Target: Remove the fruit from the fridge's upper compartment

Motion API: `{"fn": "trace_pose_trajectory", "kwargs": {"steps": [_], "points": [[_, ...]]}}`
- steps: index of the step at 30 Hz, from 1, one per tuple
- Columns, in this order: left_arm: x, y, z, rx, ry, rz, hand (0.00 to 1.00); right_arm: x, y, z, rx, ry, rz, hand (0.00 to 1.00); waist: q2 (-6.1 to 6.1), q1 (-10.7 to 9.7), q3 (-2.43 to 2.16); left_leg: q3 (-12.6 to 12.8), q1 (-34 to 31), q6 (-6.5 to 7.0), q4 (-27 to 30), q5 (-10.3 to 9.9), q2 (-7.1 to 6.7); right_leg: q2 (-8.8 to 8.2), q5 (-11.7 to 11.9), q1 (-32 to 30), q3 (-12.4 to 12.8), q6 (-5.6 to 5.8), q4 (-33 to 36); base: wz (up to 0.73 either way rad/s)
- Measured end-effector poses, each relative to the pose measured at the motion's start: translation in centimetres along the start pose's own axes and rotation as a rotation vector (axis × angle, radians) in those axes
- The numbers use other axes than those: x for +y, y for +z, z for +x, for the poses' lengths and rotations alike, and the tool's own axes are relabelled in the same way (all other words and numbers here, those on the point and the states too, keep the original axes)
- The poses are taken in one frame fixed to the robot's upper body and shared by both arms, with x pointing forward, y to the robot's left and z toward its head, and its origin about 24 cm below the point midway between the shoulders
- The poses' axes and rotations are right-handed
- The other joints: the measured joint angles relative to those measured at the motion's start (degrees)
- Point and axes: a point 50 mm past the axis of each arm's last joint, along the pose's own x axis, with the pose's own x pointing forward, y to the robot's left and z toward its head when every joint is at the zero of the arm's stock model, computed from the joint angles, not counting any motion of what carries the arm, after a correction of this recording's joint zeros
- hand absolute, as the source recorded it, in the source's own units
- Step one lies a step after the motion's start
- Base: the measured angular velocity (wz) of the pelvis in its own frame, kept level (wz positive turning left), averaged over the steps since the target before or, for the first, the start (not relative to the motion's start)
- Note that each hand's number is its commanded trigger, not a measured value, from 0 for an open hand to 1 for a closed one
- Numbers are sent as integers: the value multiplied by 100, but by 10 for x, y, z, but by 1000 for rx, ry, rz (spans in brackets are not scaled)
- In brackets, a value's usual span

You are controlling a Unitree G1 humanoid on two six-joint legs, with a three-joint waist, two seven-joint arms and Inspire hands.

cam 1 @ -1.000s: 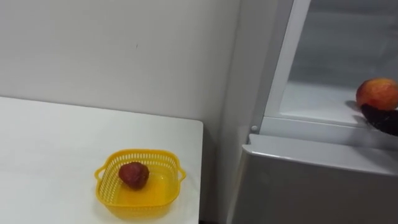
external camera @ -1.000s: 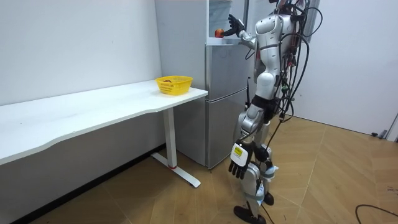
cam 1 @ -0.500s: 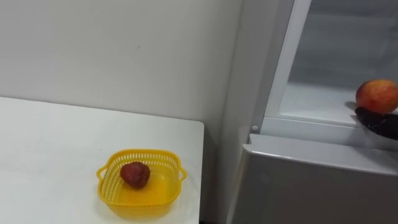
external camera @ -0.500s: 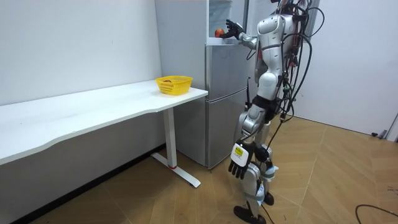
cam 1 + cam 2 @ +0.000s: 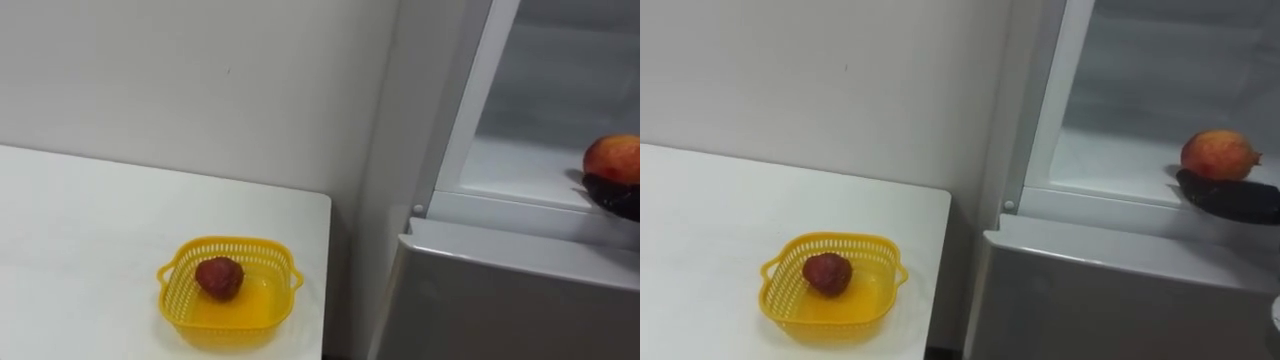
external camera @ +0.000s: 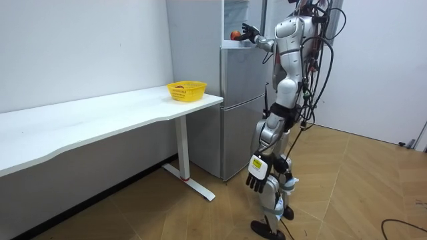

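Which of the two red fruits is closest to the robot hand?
The red-orange fruit on the fridge shelf, just above the right robot hand; the darker fruit lies in the yellow basket.

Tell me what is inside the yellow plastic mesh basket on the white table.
One dark red round fruit lies in the yellow plastic mesh basket, toward its left side. The patch of basket floor beneath the fruit is covered.

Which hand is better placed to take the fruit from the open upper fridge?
Right. The right hand is up at the upper fridge shelf, right by the red fruit; the left hand hangs low beside the legs.
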Motion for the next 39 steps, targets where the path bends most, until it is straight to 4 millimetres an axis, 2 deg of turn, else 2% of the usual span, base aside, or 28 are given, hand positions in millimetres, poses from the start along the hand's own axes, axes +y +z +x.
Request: {"fn": "trace_pose_trajectory", "kwargs": {"steps": [7,25,30,39], "points": [[1,-4,-1,20,5,-12,0,-2,8,5,-11,-7,26,0,50,53,-45,5,-64,0,38,0,-1,-1,0,-23,-2,0,29,0],[1,-9,-2,43,11,-22,0,-1,6,5,19,12,49,0,41,92,-41,0,-70,0,87,0,-3,-12,-1,-72,19,-2,90,0],[2,-7,-2,35,7,-21,0,1,-5,4,58,33,20,0,30,124,-24,-19,-70,0,88,0,-2,-14,-1,-81,13,-2,81,0],[1,-7,-3,39,-16,-21,0,4,-5,10,70,89,0,0,46,87,-16,-12,-63,0,99,0,-10,-26,-1,-83,-8,-2,81,0]]}}
